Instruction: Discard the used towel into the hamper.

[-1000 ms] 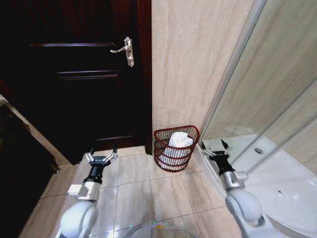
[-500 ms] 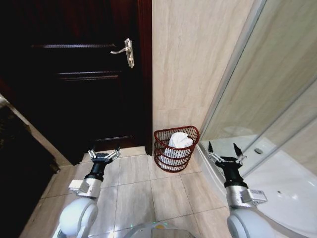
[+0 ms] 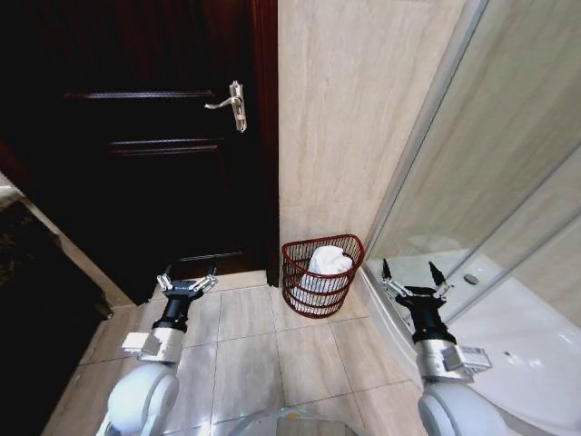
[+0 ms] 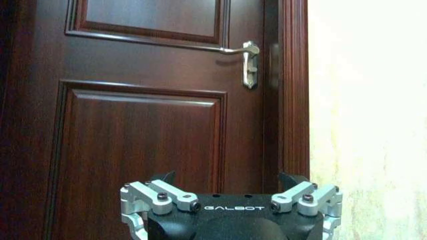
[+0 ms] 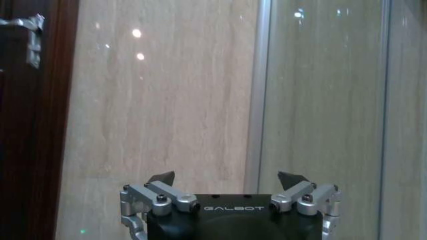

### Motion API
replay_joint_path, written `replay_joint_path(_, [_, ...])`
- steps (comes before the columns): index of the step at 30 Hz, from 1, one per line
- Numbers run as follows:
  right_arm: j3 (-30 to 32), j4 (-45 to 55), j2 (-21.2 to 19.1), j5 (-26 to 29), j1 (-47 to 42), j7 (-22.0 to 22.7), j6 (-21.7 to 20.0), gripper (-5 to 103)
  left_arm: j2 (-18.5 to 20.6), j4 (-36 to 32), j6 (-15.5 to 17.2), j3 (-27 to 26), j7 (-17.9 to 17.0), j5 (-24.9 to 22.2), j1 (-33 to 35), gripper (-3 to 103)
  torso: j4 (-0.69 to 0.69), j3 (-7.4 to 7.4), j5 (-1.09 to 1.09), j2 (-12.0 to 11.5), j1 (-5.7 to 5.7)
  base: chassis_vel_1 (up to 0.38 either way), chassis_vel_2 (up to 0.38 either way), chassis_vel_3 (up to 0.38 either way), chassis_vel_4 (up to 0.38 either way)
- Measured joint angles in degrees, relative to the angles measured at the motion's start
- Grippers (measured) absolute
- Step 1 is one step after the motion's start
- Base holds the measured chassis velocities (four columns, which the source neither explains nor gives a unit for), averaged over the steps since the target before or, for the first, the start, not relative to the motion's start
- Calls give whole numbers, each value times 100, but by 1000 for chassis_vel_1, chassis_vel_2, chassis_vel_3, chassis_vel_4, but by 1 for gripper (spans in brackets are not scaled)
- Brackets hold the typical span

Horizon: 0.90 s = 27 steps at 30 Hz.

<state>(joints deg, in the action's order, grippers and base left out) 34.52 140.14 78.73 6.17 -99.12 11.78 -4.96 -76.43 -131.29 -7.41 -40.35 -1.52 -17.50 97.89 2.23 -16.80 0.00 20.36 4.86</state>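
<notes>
Standing: the hamper (image 3: 321,276) rests on the tiled floor (image 3: 245,350) at the far side, in the corner where the beige wall (image 3: 349,118) meets the glass shower screen (image 3: 508,173).
Hamper contents: a white towel (image 3: 326,265) sits inside, bunched, its top rising about to the rim; more white cloth shows through the lower rings.
Hamper build: dark reddish-brown wire, round, horizontal rings, upright.
Left gripper (image 3: 186,277): held low over the floor at the near left, in front of the dark wooden door (image 3: 154,163); jaws spread apart, nothing between them. Well apart from the hamper.
Left gripper, wrist view (image 4: 229,177): both fingertips visible with a wide gap; facing the door panel and its silver lever handle (image 4: 243,57).
Right gripper (image 3: 407,272): held at the near right, just beside the raised edge of the shower tray (image 3: 536,354); jaws released, wide, holding nothing. Right of the hamper, not touching it.
Right gripper, wrist view (image 5: 229,177): fingertips apart; facing the beige wall and the metal frame (image 5: 257,95) of the shower screen.
Door: closed, left of the beige wall; handle on its right edge.
Contact: neither gripper touches hamper or towel.
</notes>
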Motion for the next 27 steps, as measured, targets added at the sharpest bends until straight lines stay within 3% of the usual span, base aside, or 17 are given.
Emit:
replay_joint_path(6, [-29, 53, -69, 90, -33, 146, -276, 100, -29, 36, -56, -8, -19, 10, 2, 100, 0, -8, 0, 8, 3, 0, 0, 0, 0])
replay_joint_path(27, [-95, 25, -140, 62, -147, 143, -279, 100, -119, 141, -259, -73, -13, 19, 72, 100, 0, 10, 1, -18, -5, 99, -101, -100, 101])
